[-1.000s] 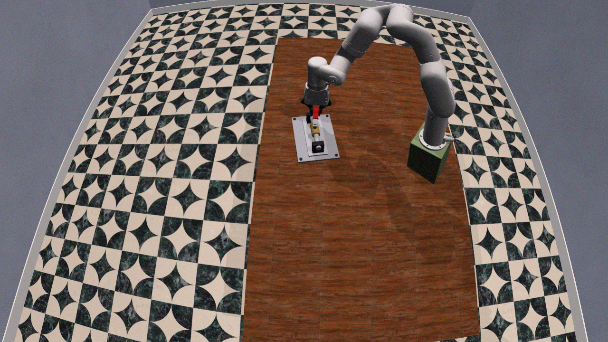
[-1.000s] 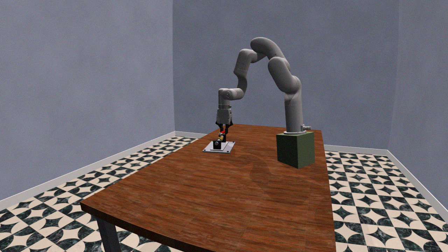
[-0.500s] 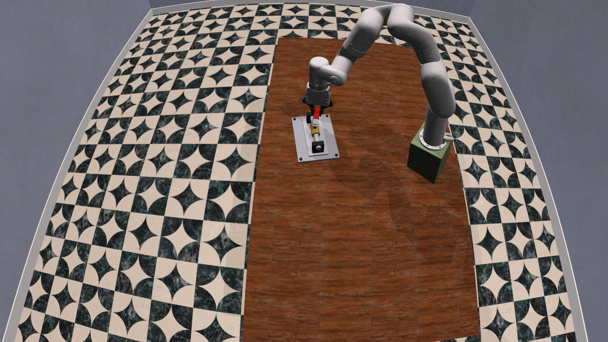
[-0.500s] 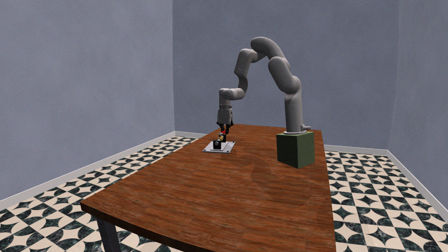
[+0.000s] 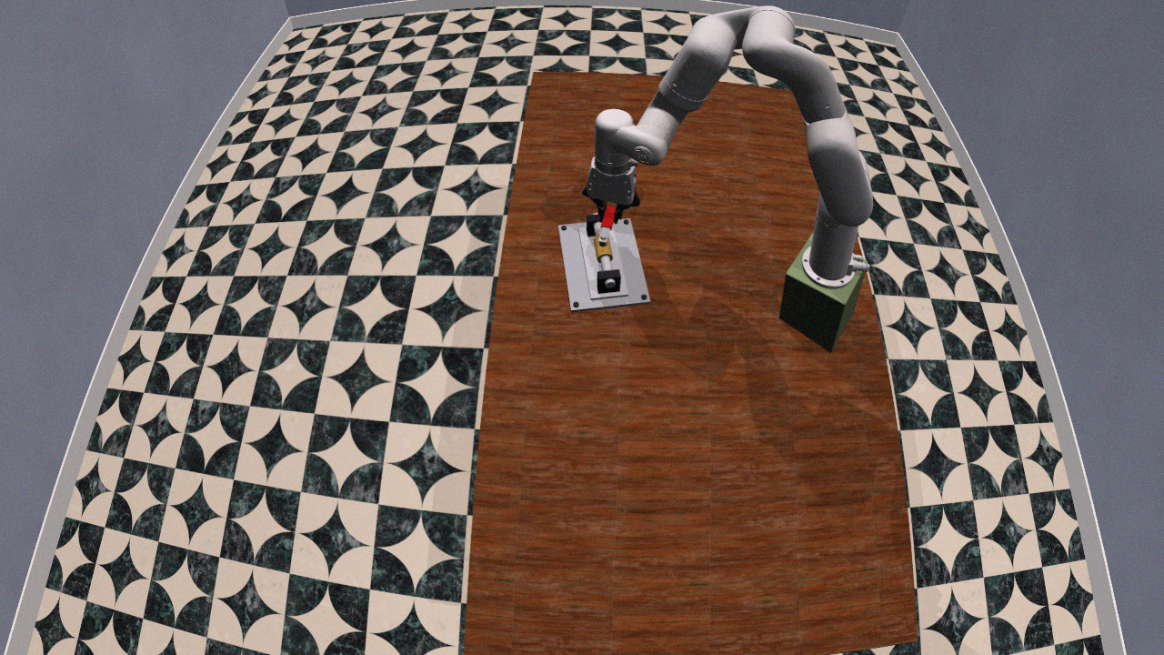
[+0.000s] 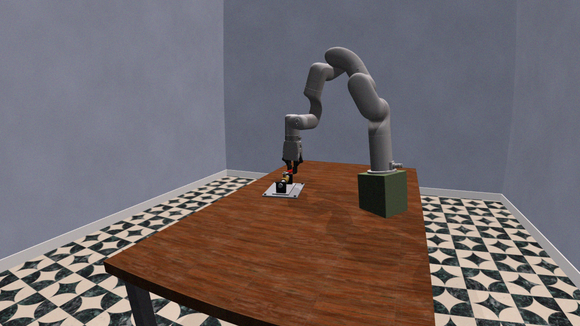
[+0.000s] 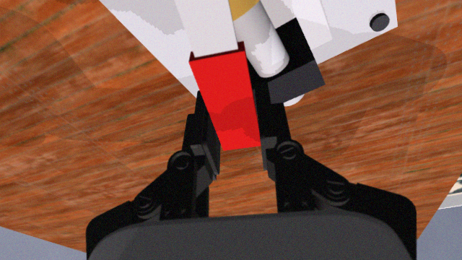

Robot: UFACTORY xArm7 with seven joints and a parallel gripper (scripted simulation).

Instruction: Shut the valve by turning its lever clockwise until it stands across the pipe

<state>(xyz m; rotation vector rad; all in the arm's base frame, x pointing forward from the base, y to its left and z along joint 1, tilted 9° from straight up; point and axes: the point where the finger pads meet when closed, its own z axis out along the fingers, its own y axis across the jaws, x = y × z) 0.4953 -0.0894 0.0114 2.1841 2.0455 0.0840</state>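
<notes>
Jaws are clamped on the red lever (image 7: pixel 231 97) right now, one black finger (image 7: pixel 202 137) on each long edge, near the free tip. My gripper (image 5: pixel 611 213) hangs straight down over the far end of the valve (image 5: pixel 604 254), which sits on its grey base plate (image 5: pixel 579 280) on the table (image 5: pixel 691 456), well apart from my green pedestal (image 5: pixel 814 313).

From the top view the lever points to abt 1 o'clock off the stem, w/ the pipe running roughly 11 to 5. So only a small part of the quarter turn looks done, I'd say. Lots of sweep left, clockwise toward 2-3 o'clock.

What could bite me here:
- Grip is close to the lever's tip. If my arc isn't centred on the stem, the strip slides out lengthwise and I'm left shut on air.
- Wrist not rotating w/ the lever means the fingers twist on its edges, pop off, or jam.
- Dropping low: fingertips could catch the black pipe block (image 7: pixel 296 77) just beside the lever.
- Stopping short of across the pipe. Must go nearly the full travel.
- On release, opening too little or lifting crooked nudges the lever back, and any brush w/ the valve spoils the hands-off wait.
</notes>
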